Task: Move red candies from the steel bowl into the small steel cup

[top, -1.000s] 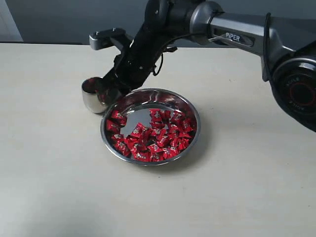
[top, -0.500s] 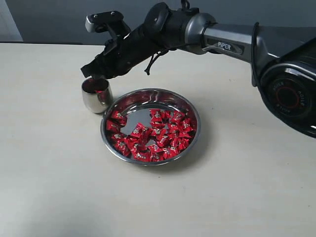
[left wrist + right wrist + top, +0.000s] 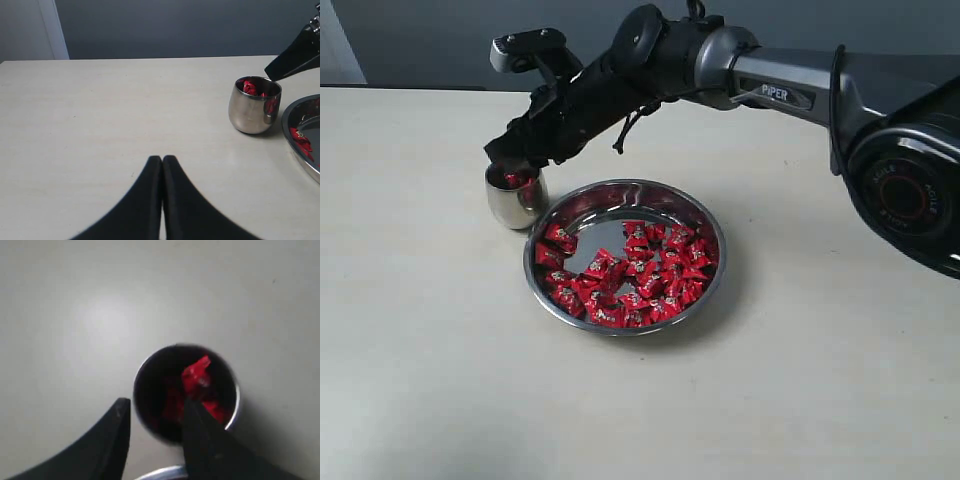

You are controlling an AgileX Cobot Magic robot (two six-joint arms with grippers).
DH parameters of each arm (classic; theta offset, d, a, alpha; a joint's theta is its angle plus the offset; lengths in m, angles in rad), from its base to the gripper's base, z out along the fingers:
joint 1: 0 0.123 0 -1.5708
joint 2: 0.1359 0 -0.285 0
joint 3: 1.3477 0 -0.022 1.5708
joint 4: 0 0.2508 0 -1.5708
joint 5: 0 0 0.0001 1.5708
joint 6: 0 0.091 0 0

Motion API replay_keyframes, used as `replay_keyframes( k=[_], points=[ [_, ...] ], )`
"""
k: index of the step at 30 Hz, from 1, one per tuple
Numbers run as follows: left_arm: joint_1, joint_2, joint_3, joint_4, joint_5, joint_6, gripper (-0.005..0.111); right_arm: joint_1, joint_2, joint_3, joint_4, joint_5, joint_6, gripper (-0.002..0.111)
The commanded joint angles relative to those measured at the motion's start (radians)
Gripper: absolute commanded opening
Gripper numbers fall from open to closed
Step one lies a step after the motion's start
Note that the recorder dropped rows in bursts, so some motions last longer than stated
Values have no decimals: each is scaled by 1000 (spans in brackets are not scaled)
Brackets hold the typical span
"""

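- Most of the red candies lie in a heap in the steel bowl. They fill the near and right part of it.
- The far left part of the bowl is bare and shiny.
- A few more red candies are in the small steel cup. The right wrist view shows them down inside it, and the left wrist view shows them peeking over the rim.
- The cup stands upright on the surface, just beside the bowl, at its far left edge. I cannot tell if the two touch.
- The bowl sits flat near the middle of the surface.
- The right gripper hangs just over the cup, at its rim.
- In the right wrist view the right gripper has its two black fingers a little way apart. Nothing is between them, so it holds nothing. The cup shows through the gap.
- The right arm reaches in from the right side and crosses over the far edge of the bowl.
- The left gripper is well above the surface, well apart from the cup. Its two fingers are pressed together, and it holds nothing.
- The left wrist view also shows a bit of the bowl and the dark tip of the right gripper over the cup.
- The surface is pale and plain, with a dark wall behind it.
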Motion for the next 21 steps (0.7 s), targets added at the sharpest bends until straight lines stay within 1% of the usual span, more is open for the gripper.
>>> replay_keyframes(
  k=[1, 8, 14, 18, 21],
  points=[
    [-5, -9, 2, 1, -4, -2, 0, -4, -24, -3, -96, 150, 26, 35],
    [-5, -9, 2, 1, -4, -2, 0, -4, -22, -3, -287, 242, 95, 35],
    [-5, -9, 2, 1, -4, -2, 0, -4, -22, -3, -306, 293, 95, 36],
    [-5, -9, 2, 1, -4, -2, 0, -4, -22, -3, -306, 276, 93, 46],
    [-5, -9, 2, 1, -4, -2, 0, -4, -19, -3, -306, 269, 87, 49]
  ],
)
